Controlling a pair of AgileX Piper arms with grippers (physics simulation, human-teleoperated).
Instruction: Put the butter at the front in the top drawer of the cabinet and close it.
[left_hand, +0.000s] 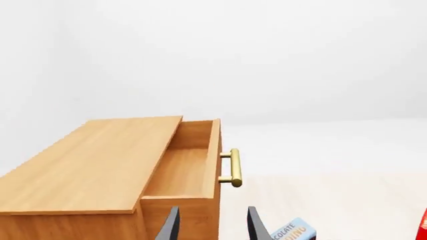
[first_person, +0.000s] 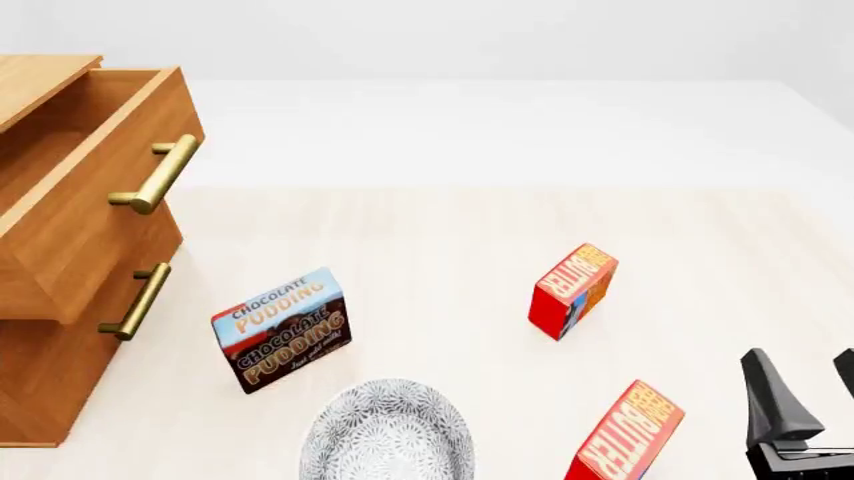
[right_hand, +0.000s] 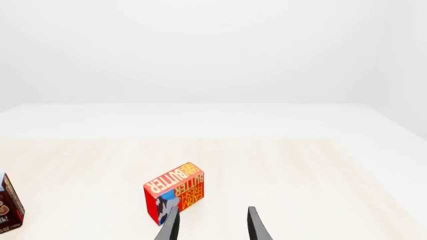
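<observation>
Front view, nearest edge first: the right hand (first_person: 807, 385) stands low at the right with its dark fingers apart and nothing between them. Just left of it, at the desk's near edge, stands the butter (first_person: 627, 432), a red carton with an orange lettered face, upright and tilted, partly cut off by the picture's lower border. It is clear of the fingers. Left of that, also at the near edge, lies a grey patterned plate (first_person: 387, 435). A little farther in, the Chocolate Pudding box (first_person: 282, 329) stands upright just beyond the plate, and a second butter carton (first_person: 573, 289) stands farther back toward the middle of the pale wooden desk (first_person: 441, 230), well apart from the first. At the far left rises the cabinet (first_person: 40, 390); its top drawer (first_person: 94, 190) is pulled out, its brass handle (first_person: 158, 175) jutting toward the desk's middle, with the lower drawer's handle (first_person: 134, 300) beneath it, that drawer shut

Left wrist view: the left hand (left_hand: 210, 225) hangs with fingers spread and empty, near the open drawer, whose inside looks bare as far as it shows
</observation>
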